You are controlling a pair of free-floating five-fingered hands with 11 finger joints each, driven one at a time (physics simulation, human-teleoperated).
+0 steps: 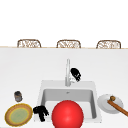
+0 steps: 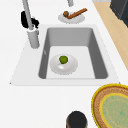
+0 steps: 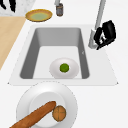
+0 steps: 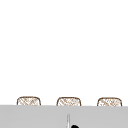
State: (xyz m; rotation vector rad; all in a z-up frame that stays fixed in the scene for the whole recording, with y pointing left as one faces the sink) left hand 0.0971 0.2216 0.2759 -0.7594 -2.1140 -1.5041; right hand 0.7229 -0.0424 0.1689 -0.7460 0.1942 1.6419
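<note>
Black against the white surface (image 1: 25, 67), the right robot hand (image 1: 76, 74) sits just right of the grey faucet (image 1: 67, 72), at the far rim of the sink (image 1: 95, 100). In the right side view that robot hand (image 3: 107, 33) shows beside the faucet's base (image 3: 93, 41), its fingers curled toward the spout column; whether they actually clasp the metal cannot be told. In the left side view the same robot hand (image 2: 29, 20) shows partly behind the faucet (image 2: 31, 27).

Near the sink's left front corner the left robot hand (image 1: 40, 111) hangs over the surface, fingers pointing down and loosely spread, holding nothing. Just to its left lies a yellow-rimmed woven plate (image 1: 19, 114), and a small dark jar (image 1: 18, 96) stands farther back from that plate.

Inside the basin lies a white plate (image 2: 63, 64) carrying a small green fruit (image 2: 63, 59). From the front, a large red ball (image 1: 67, 114) covers the basin's near part.

Right of the sink a white dish (image 1: 106, 103) holds a brown stick-like loaf (image 3: 33, 117) and a round brown nut-like thing (image 3: 59, 113), the two touching. Three wicker chair backs (image 1: 68, 43) show beyond the surface's far edge.
</note>
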